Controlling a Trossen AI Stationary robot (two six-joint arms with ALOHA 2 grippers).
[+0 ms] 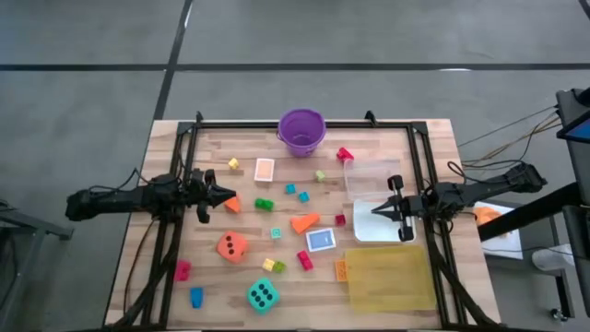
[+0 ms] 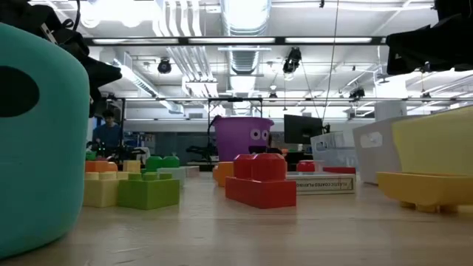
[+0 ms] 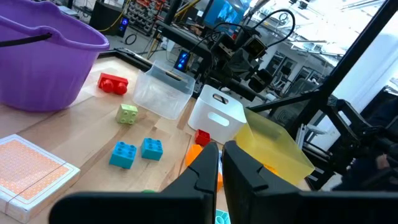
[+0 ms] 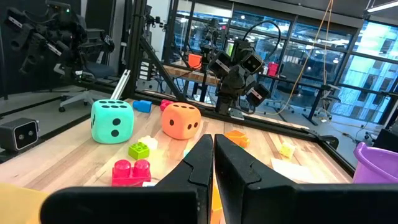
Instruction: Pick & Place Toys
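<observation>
Looking past my left hand (image 3: 214, 163), fingers together and empty, I see the toys (image 1: 267, 242) scattered over the table (image 1: 166, 134). Beyond the card deck are two blue blocks (image 3: 135, 151); they seem light, stiff and a little slippery, so I would pinch the flat sides. Farther sits a red block (image 1: 231, 246). My right hand (image 1: 376, 210), also closed, waits over the white tub (image 1: 364, 231).

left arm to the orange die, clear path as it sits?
Probably yes. The left gripper hangs shut and empty just above the orange die in the high view, with only a small orange piece under its tip and bare table around the die. It would need to open first.
</observation>
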